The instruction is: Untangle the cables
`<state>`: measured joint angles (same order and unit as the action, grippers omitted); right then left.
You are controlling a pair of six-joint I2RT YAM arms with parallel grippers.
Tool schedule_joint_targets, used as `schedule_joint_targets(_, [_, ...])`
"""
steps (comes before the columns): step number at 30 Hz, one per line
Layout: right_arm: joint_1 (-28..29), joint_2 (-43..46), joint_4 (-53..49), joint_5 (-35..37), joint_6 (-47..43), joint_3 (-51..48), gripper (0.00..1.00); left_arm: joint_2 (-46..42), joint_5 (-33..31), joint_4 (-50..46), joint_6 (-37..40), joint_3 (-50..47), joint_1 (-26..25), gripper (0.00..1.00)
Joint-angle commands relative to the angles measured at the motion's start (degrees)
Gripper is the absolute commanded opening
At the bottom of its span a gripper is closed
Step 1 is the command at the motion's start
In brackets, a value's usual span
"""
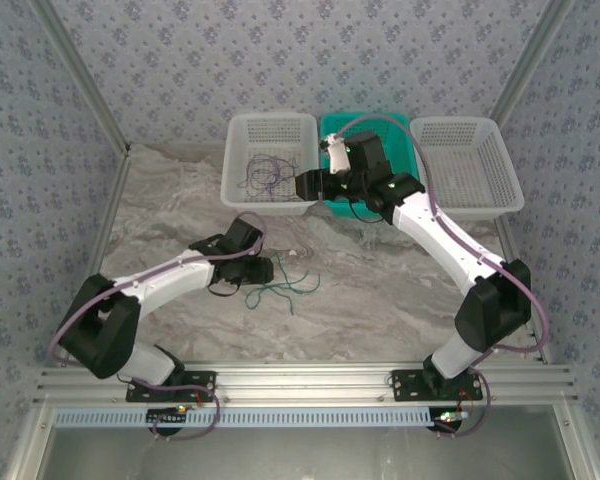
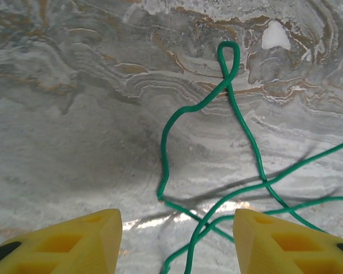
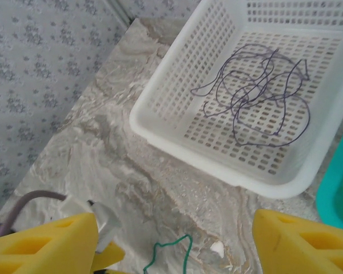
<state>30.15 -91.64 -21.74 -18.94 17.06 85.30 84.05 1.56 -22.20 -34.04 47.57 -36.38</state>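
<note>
While both arms reach out over the marble-patterned bench [image 1: 380, 290], the top view gives three baskets in a row at the far side: a left white basket [image 1: 242, 165], a teal basket [image 1: 332, 128] in the middle and a right white basket [image 1: 467, 165]. The dark cable [image 1: 268, 178] lies in a loose coil in the left white basket. The green cable [image 1: 280, 285] lies on the bare bench, well apart from the baskets, sprawling mostly left to right. The left gripper [image 1: 272, 270] sits at the cable's left end. The right gripper [image 1: 302, 185] hangs at the near right corner of the left white basket. Count: two white baskets, one teal, one dark cable, one green cable.

Left wrist view: yellow fingers [image 2: 74, 240] stand wide apart, clamped on nothing. The green cable [image 2: 267, 181] lies flat on the bench [image 2: 74, 114]. Its narrow loop points straight away from the left gripper [image 2: 176, 220], and two strands run off to the right edge. Other strands cross and pass through the gap between the fingers.

Right wrist view: fingers [image 3: 297, 240] apart, nothing between them at the right gripper [image 3: 174, 228]. The left white basket [image 3: 217, 171] holds the dark cable [image 3: 257, 94], one tangle of overlapping loops with no clear long axis. A corner of the teal basket [image 3: 337, 188] is just beside it. A bend of the green cable [image 3: 171, 241] lies on the bench [image 3: 131, 171] near the bottom edge.
</note>
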Motion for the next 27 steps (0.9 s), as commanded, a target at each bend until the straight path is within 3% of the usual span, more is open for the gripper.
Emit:
schedule_joint_targets(1, [0.67, -0.27, -1.18, -2.77, -1.78, -0.22, 0.73, 3.11, -4.12, 6.25, 3.78, 2.32, -0.25, 0.55])
schedule_joint_targets(5, [1.22, 0.01, -2.49, 0.46, -2.81, -0.22, 0.74, 8.4, -10.87, 11.75, 8.63, 2.82, -0.7, 0.56])
schedule_joint_targets(7, [1.09, 0.44, -2.83, 0.98, -2.95, -0.49, 0.74, 10.07, -11.28, 13.56, 10.16, 3.07, -0.71, 0.52])
schedule_joint_targets(10, [1.03, 1.15, -2.81, 1.75, -3.11, -1.13, 0.74, 11.85, -11.19, 15.08, 10.4, 3.35, -0.71, 0.37])
schedule_joint_targets(15, [0.79, 1.71, -1.99, 1.96, -2.15, -2.18, 0.74, 9.68, -8.36, 17.05, 10.7, 2.0, -1.15, 0.0])
schedule_joint_targets(20, [0.58, 2.03, -0.68, 0.4, -2.58, -3.6, 0.74, -0.09, -5.19, 18.43, 12.66, -1.29, -1.27, 0.0])
schedule_joint_targets(27, [0.65, 0.67, 0.19, -5.53, -3.96, -6.04, 0.76, -13.39, -5.08, 11.41, 19.03, 0.31, -1.43, 0.0])
